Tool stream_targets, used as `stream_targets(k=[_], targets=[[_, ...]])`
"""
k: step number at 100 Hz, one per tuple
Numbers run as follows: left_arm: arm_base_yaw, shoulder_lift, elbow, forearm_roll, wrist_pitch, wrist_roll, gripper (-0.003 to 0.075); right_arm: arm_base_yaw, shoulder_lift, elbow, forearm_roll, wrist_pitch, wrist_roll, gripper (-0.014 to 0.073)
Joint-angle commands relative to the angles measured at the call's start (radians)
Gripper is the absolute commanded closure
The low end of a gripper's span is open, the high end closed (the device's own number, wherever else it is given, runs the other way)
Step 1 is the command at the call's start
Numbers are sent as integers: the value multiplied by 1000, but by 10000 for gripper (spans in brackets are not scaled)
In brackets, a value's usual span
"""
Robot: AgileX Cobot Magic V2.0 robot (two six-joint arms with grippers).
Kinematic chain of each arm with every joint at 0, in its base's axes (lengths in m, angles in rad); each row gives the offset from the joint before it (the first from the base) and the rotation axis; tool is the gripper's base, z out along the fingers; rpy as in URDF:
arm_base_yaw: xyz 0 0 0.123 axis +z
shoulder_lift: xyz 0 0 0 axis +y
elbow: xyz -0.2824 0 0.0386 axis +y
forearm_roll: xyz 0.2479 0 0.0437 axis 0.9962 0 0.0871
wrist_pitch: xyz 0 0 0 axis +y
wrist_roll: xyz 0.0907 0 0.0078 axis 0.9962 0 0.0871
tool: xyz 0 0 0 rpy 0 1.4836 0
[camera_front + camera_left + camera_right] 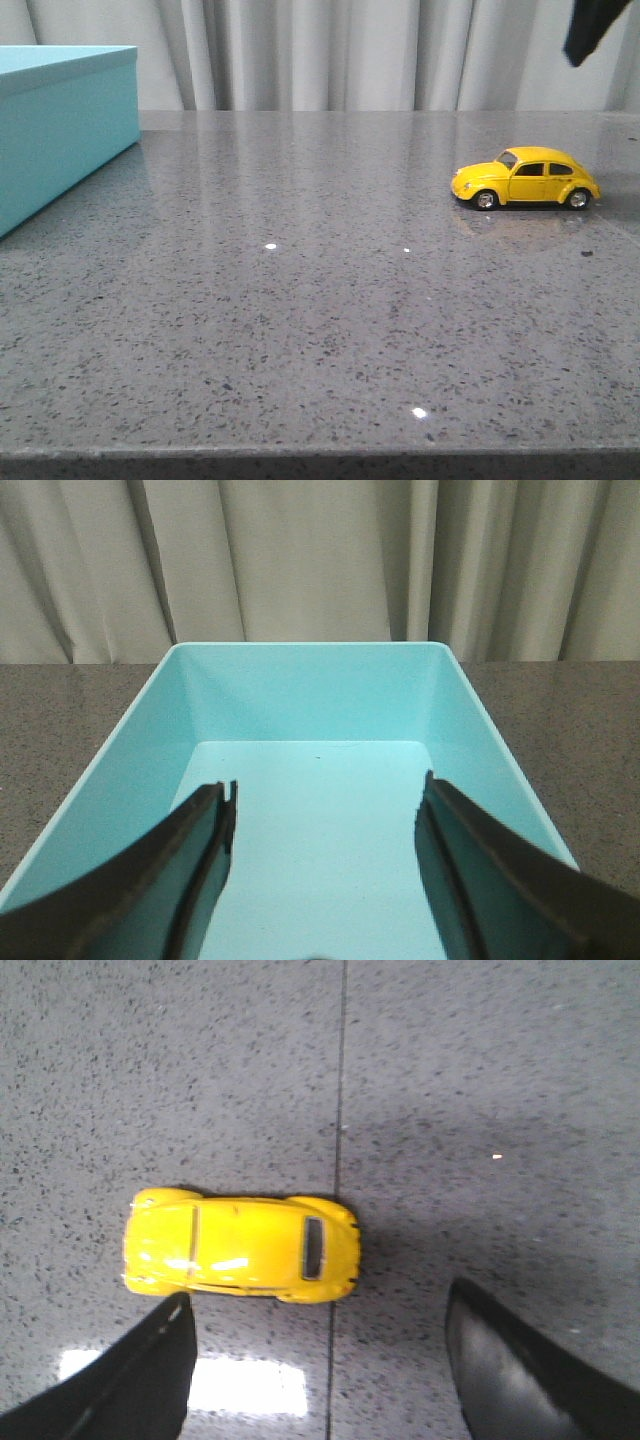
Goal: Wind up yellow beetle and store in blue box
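Your small glossy yellow toy beetle (525, 178) sits on the speckled grey table (300, 320) at three o'clock; the right tool (320, 1360) hovers above, spread, to grasp it. The left tool (325, 830), also spread, overlooks the lidless turquoise box (310, 680) at nine o'clock.

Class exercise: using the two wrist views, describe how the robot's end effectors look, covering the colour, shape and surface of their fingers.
The left end effector and right end effector both have matte black fingers, broad, flat and tapering toward the tips. No cables or markings are visible.
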Motion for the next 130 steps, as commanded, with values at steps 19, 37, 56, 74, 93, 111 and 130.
stream_targets(k=[19, 37, 56, 74, 93, 111, 130], targets=[[-3, 3, -38, -9, -79, -7, 335, 27, 158, -205, 13, 118, 60, 64], [-3, 3, -38, -9, -79, -7, 335, 27, 228, -235, 38, 142, 81, 64], [-3, 3, -38, -9, -79, -7, 335, 27, 267, -235, 70, 149, 81, 64], [-3, 3, -38, -9, -79, -7, 335, 27, 290, -235, 70, 152, 82, 64], [-3, 3, -38, -9, -79, -7, 335, 27, 300, -235, 70, 153, 82, 64], [-3, 3, -38, -9, -79, -7, 335, 25, 308, -234, 70, 157, 82, 64], [-3, 3, -38, -9, -79, -7, 335, -2, 308, -234, 48, 183, 82, 64]])
